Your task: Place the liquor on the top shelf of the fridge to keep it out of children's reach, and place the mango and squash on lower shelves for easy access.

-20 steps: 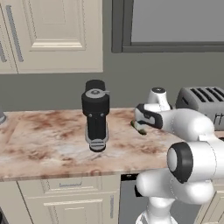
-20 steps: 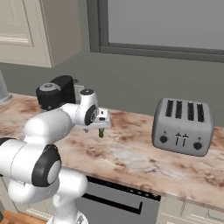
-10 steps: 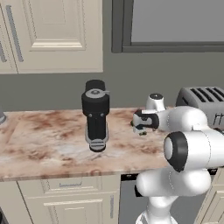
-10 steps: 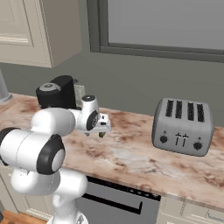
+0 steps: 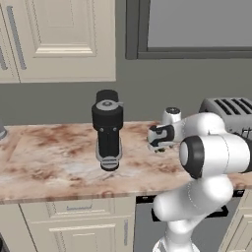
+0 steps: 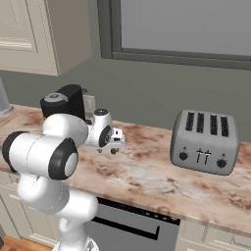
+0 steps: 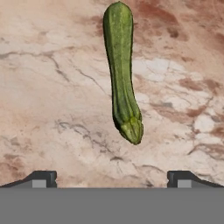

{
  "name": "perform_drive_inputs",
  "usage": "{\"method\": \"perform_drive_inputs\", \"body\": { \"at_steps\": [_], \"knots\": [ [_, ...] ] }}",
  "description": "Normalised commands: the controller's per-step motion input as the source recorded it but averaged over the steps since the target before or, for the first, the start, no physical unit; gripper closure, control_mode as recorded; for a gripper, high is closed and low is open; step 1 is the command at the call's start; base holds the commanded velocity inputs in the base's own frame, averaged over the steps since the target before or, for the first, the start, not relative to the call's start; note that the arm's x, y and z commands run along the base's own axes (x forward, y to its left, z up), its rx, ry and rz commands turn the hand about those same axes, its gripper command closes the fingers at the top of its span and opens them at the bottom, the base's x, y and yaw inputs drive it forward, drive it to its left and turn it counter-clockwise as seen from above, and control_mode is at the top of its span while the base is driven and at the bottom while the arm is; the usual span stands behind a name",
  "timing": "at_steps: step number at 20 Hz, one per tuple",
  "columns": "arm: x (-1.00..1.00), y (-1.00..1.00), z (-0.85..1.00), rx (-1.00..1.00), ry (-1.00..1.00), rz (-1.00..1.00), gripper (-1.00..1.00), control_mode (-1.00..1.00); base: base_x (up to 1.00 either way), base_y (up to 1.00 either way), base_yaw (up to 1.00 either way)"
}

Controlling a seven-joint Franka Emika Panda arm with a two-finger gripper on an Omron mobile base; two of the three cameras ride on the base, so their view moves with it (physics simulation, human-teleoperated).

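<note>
The squash [image 7: 121, 70], a slender dark green vegetable, lies flat on the marble counter [image 7: 52, 87] in the hand view, its stem end pointing toward my fingertips [image 7: 43, 178]. My gripper [image 7: 113, 179] hangs above it, open, with nothing between the fingers. The squash lies ahead of the fingertips, not between them. In the base views the gripper [image 5: 156, 145] [image 6: 116, 147] points down at the counter to the right of the coffee machine. The liquor, the mango and the fridge are out of view.
A black coffee machine [image 5: 108, 129] [image 6: 63, 103] stands on the counter left of my hand. A grey toaster [image 6: 205, 142] [image 5: 229, 110] sits to the right. Wall cabinets [image 5: 59, 39] and a window frame [image 6: 186, 29] hang above the counter.
The arm's elbow and forearm have swung round and risen, while the hand has stayed over nearly the same spot of the counter. The gripper has stayed open.
</note>
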Motion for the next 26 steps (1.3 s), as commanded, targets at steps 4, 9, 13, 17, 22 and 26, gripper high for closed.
{"method": "perform_drive_inputs", "body": {
  "at_steps": [4,9,13,17,22,26],
  "knots": [
    [0.25,0.0,-0.11,0.0,0.0,0.0,-1.0,-1.0,0.0,0.0,0.0],
    [0.26,0.0,-0.08,0.0,0.0,0.0,-1.0,-1.0,0.0,0.0,0.0],
    [0.28,0.0,-0.09,0.0,0.0,0.0,-1.0,-1.0,0.0,0.0,0.0],
    [0.27,0.0,-0.13,0.0,0.0,0.0,-1.0,-1.0,0.0,0.0,0.0],
    [0.27,-0.01,-0.17,0.0,0.0,0.0,-1.0,-1.0,0.0,0.0,0.0],
    [0.23,-0.03,-0.23,0.0,0.0,0.0,-1.0,-1.0,0.0,0.0,0.0]
  ]
}}
